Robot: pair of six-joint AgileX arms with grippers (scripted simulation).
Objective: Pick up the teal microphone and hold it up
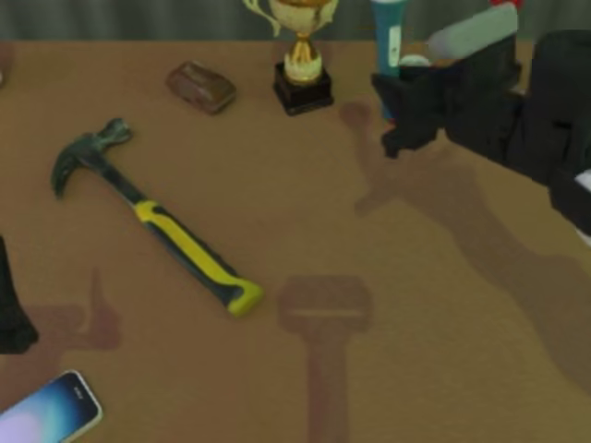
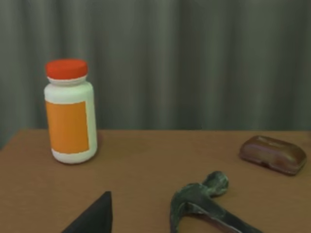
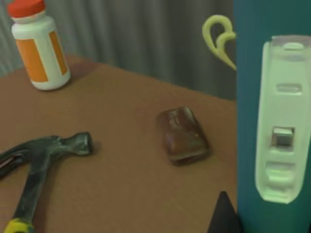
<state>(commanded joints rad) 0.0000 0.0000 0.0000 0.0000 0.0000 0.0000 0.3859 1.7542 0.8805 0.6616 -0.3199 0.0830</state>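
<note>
My right tool (image 1: 406, 101) sits in the upper right of the top view, clenched on the teal microphone with its white switch panel (image 1: 389, 41). I judge the handle is held upright and lifted, since its shadow falls on the bench (image 1: 416, 305) well apart from it, so the hold-up looks nearly or fully reached. In the right wrist view the teal handle (image 3: 248, 97) fills the frame's right side close to the lens, which fits a grip low on the handle.

The gold trophy on a black base (image 1: 303, 65) stands just beside the microphone, so I would avoid sideways drift that way. The brown oblong block (image 1: 200, 87) and the yellow-and-dark-handled steel claw hammer (image 1: 152, 221) lie farther toward the left, clear of the lift. A smartphone with a lit screen (image 1: 46, 411) lies at the lower left corner.

My left arm is parked at the left edge; its tool (image 2: 92, 218) shows only one dark tip, so I cannot tell its state. The white bottle with orange label and red cap (image 2: 70, 114) stands beyond it.
</note>
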